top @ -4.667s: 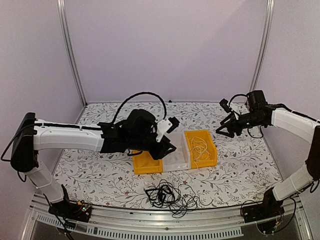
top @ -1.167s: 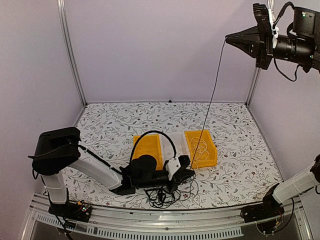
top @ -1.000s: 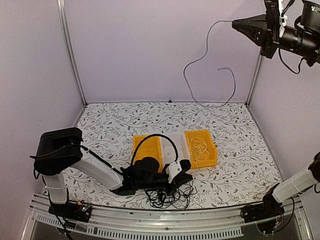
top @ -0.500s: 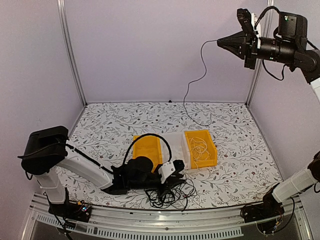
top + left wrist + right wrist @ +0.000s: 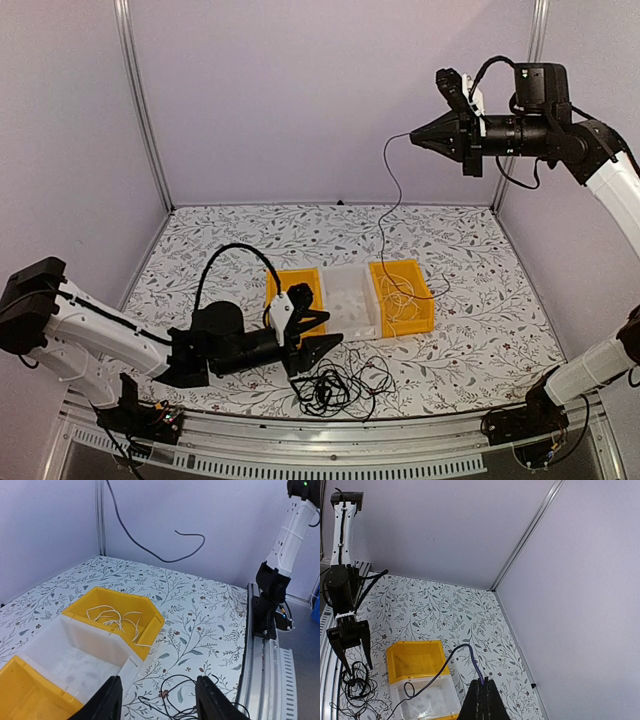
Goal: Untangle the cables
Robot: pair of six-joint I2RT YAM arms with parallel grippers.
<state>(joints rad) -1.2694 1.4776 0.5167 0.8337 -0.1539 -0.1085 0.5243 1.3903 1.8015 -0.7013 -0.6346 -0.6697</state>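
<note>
A tangle of black cables point(image 5: 335, 385) lies on the floral table near its front edge. My left gripper point(image 5: 322, 332) stands open just left of it, low over the table, nothing between its fingers point(image 5: 107, 700); the black cables point(image 5: 187, 700) show beyond them. High at the right, my right gripper point(image 5: 415, 138) is shut on one dark cable point(image 5: 386, 200), which hangs down and curls over the bins. In the right wrist view this cable point(image 5: 470, 652) leaves the shut gripper point(image 5: 482, 682) and loops over the white bin point(image 5: 427, 700).
Three bins stand in a row mid-table: an empty yellow bin point(image 5: 305, 280), a white bin point(image 5: 350, 300) and a yellow bin point(image 5: 420, 300) holding white cables point(image 5: 112, 617). The right arm's base point(image 5: 270, 600) stands on the front rail.
My left gripper has opened and drawn back left from the tangle. My right gripper has come down and leftward, the freed cable swinging below it.
</note>
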